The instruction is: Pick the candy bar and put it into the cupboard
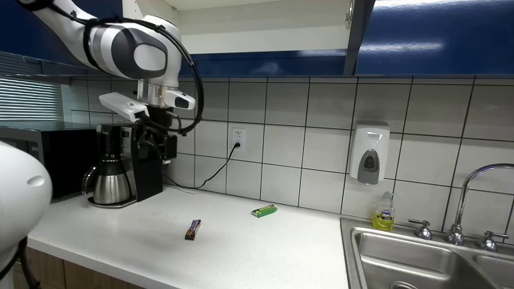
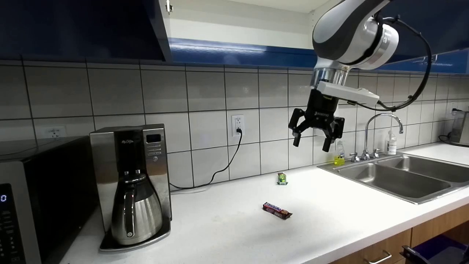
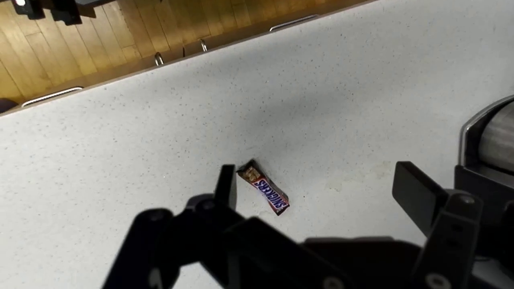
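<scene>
The claw (image 2: 312, 143) is spread wide, holding nothing — maybe to fit around the candy bar (image 2: 277, 211) on the counter (image 2: 223, 231).

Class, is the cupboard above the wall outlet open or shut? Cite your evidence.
Open: the cupboard shows its pale interior in both exterior views.

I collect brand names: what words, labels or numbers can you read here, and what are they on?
"SNICKERS": the candy bar
"0": the microwave display, cut by the picture's edge
"Mr. Coffee", small, likely: the coffee maker
Too small or blurred: marks on the gripper, green-wrapped item, bottle of yellow liquid, pale bottle, wall dispenser, microwave keys, coffee maker buttons.
</scene>
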Robot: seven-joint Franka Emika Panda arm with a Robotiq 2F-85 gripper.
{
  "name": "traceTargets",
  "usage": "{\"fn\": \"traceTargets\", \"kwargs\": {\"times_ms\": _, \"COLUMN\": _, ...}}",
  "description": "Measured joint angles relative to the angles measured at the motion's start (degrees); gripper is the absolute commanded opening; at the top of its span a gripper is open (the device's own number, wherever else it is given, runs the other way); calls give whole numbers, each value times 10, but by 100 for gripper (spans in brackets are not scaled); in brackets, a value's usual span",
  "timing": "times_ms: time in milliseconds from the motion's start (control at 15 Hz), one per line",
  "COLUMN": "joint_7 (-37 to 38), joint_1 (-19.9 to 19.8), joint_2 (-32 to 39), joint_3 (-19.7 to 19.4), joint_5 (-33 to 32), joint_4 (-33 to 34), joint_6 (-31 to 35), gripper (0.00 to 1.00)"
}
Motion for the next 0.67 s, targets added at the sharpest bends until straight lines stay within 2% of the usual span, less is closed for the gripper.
{"fn": "traceTargets", "kwargs": {"times_ms": 267, "joint_7": -15, "joint_1": -2, "joint_2": 58, "joint_3": -3, "joint_5": -1, "joint_4": 16, "joint_6": 75, "gripper": 100}}
{"fn": "traceTargets", "kwargs": {"times_ms": 667, "joint_7": -42, "joint_1": 3, "joint_2": 197, "joint_3": -5, "joint_5": -1, "joint_4": 58, "joint_6": 167, "gripper": 100}}
